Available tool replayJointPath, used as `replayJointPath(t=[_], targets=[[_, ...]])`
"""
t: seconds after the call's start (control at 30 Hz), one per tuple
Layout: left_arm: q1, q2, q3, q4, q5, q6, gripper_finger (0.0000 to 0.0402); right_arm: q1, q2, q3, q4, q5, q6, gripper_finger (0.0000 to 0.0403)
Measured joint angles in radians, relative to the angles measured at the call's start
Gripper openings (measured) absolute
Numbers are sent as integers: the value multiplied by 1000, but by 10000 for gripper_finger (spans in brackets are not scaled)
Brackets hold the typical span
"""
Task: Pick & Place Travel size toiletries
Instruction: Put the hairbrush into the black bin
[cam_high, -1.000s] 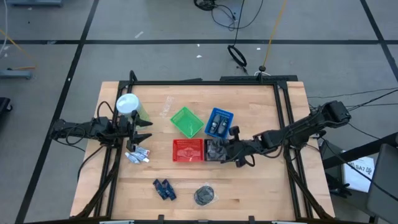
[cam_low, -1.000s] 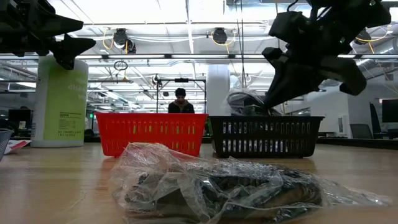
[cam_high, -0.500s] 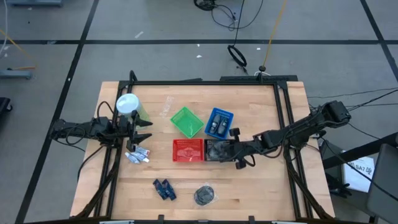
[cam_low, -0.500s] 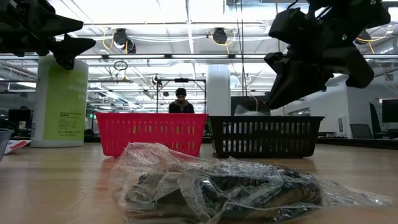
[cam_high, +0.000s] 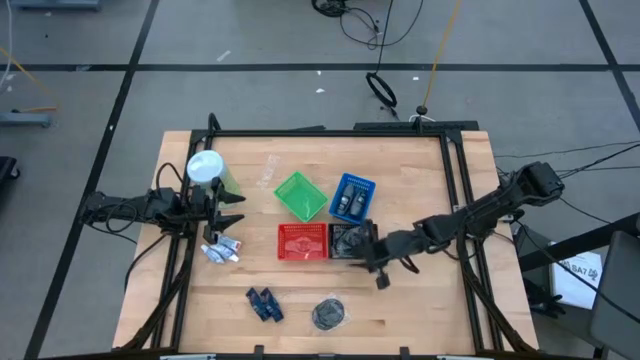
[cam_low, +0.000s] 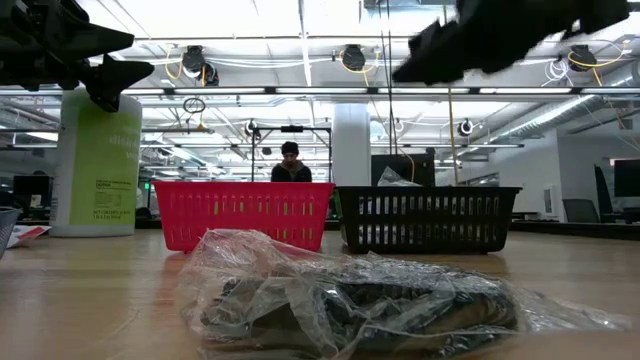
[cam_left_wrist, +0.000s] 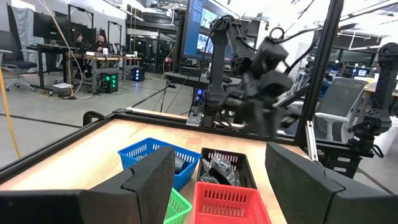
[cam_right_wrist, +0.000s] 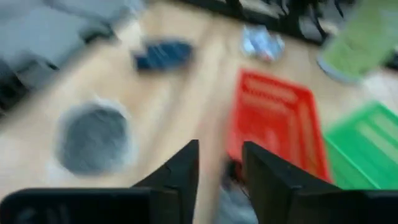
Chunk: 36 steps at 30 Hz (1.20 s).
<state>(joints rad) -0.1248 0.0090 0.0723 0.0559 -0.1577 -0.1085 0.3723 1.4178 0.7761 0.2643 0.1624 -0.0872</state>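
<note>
Setting: an open-plan robotics laboratory. The wooden table (cam_high: 420, 310), at frame centre in the high view, stands on a grey floor marked with black tape lines (cam_high: 130, 80); loose cables (cam_high: 360, 20) lie at the upper centre. The low view shows exposed ceiling ducts (cam_low: 195, 62) and a seated person (cam_low: 291, 162). The left wrist view shows a large monitor (cam_left_wrist: 202, 31) and workstation desks (cam_left_wrist: 81, 65) at left.

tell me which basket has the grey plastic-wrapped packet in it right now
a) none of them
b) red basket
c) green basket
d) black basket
d, the high view shows the crumpled grey packet lying inside the black basket, right beside the red basket, which looks empty, while the right gripper sits just off the black basket's corner.
</note>
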Motion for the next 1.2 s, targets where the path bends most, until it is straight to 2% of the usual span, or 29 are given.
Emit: replayJointPath(t=[0.17,0.3,0.4,0.5,0.63,0.8,0.9,1.07,1.13,1.2], targets=[[0,0,0,0,0,0,248,91,2,0,132,-9,63,183],[0,0,0,0,0,0,248,156,47,40,141,-2,110,240],[0,0,0,0,0,0,248,192,114,101,127,17,106,267],[0,0,0,0,0,0,248,209,155,147,61,18,102,277],[0,0,0,0,0,0,248,212,124,156,-27,20,100,272],[0,0,0,0,0,0,248,211,-28,149,-228,29,130,239],[0,0,0,-1,0,0,248,211,-144,90,-265,77,151,211],[0,0,0,0,0,0,248,210,-342,-92,-186,186,153,169],[0,0,0,-1,0,0,248,210,-404,-187,-82,235,158,157],[0,0,0,0,0,0,248,209,-421,-277,79,227,135,150]])
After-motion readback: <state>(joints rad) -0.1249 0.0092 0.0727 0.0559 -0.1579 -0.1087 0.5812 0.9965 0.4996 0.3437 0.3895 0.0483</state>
